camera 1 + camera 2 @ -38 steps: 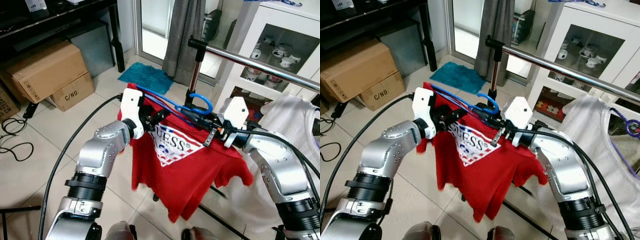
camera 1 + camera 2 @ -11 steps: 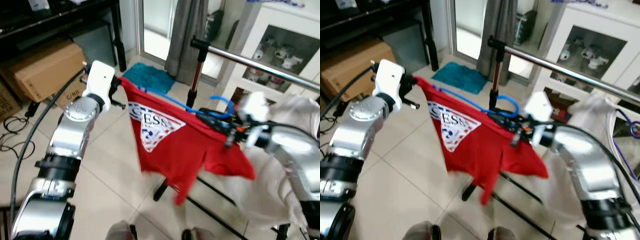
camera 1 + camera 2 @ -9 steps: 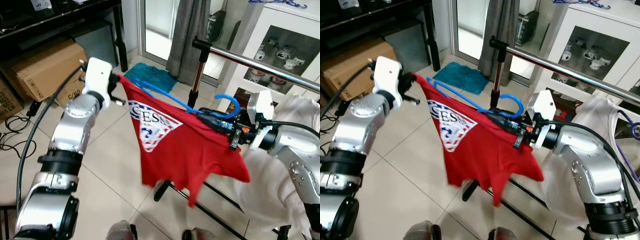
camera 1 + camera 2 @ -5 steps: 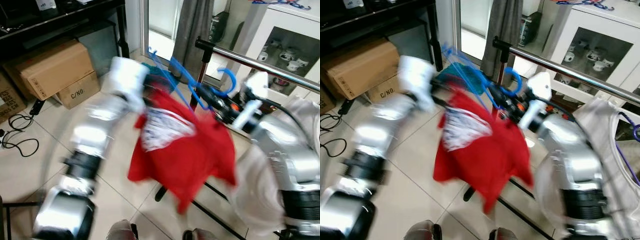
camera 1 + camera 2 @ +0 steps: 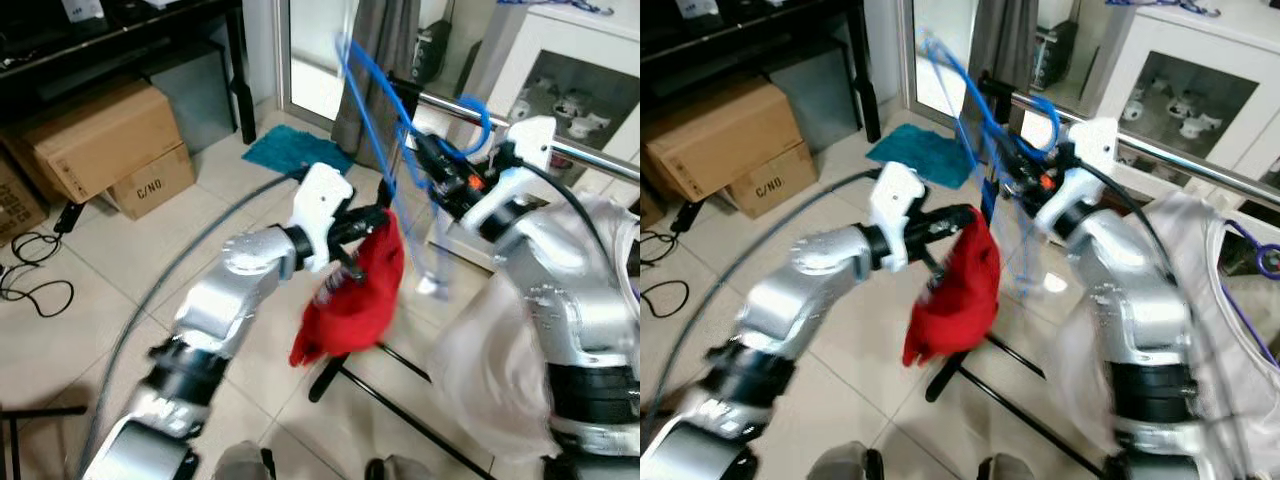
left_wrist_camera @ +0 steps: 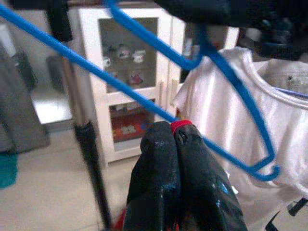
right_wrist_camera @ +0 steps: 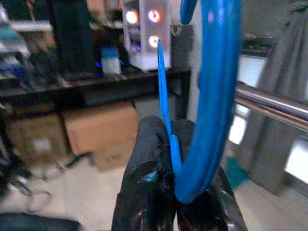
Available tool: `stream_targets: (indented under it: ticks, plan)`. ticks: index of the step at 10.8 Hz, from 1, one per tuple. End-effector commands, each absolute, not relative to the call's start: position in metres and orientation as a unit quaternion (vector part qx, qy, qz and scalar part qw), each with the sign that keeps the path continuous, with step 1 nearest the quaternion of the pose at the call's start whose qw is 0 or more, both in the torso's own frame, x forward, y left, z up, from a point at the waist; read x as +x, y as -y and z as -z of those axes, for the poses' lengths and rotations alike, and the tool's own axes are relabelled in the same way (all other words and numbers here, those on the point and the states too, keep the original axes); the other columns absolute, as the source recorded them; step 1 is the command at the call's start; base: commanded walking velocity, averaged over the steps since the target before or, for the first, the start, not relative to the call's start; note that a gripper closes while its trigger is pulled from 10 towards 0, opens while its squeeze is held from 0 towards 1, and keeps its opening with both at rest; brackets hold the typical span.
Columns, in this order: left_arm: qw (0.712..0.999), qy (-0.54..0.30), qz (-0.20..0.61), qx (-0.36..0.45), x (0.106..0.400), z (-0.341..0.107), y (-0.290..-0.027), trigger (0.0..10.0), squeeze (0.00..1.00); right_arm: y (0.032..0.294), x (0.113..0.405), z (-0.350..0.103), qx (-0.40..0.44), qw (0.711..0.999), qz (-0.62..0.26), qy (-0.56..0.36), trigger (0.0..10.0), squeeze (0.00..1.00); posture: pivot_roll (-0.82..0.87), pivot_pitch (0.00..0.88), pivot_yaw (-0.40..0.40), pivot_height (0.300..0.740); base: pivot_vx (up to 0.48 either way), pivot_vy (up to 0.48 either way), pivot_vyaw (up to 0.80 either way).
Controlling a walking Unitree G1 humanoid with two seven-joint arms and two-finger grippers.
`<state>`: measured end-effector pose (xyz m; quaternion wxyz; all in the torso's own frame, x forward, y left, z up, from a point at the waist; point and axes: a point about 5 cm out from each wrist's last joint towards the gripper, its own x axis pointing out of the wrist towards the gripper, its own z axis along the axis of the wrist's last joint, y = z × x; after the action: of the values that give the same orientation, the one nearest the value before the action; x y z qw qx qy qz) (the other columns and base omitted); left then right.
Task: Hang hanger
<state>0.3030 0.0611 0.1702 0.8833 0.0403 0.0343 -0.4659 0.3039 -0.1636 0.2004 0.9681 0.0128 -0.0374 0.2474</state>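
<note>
Since a moment ago the red shirt (image 5: 352, 300) is no longer spread wide; it is hanging bunched below my left gripper (image 5: 375, 218), whose fingers (image 6: 168, 159) are pinching its cloth. My right gripper (image 5: 428, 160) is clamping the blue hanger (image 5: 385, 95) by its neck, tilting it up beside the end of the metal rail (image 5: 1160, 150). The white garment (image 5: 520, 340) is crowding the rail's right; open floor (image 5: 130, 250) is lying leftward.
</note>
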Motion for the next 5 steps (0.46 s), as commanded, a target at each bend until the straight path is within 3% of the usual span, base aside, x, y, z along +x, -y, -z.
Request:
stream_targets:
  ticks: [1, 3, 4, 5]
  plan:
    - [0.893, -0.039, 0.448, 0.038, 0.300, -0.170, -0.076, 0.0, 0.00, 0.169, 0.292, -0.179, -0.017, 0.966, -0.257, -0.014, 10.0, 0.00, -0.06, 0.000, -0.003, 0.740, 0.000, 0.000, 0.00]
    - [0.914, -0.090, 0.394, 0.044, 0.285, -0.147, -0.122, 0.0, 0.00, 0.182, 0.254, -0.141, -0.057, 0.953, -0.279, -0.100, 10.0, 0.00, -0.05, 0.000, -0.010, 0.740, 0.000, 0.000, -0.79]
    - [0.924, -0.120, 0.359, 0.048, 0.278, -0.133, -0.140, 10.0, 0.00, 0.191, 0.245, -0.121, -0.056, 0.954, -0.249, -0.155, 10.0, 0.00, -0.06, 0.000, -0.005, 0.740, 0.000, 0.000, -0.80]
    - [0.935, -0.137, 0.322, 0.049, 0.279, -0.126, -0.147, 10.0, 0.00, 0.194, 0.244, -0.110, -0.044, 0.962, -0.203, -0.179, 10.0, 0.00, -0.06, 0.000, 0.001, 0.740, 0.000, 0.000, -0.80]
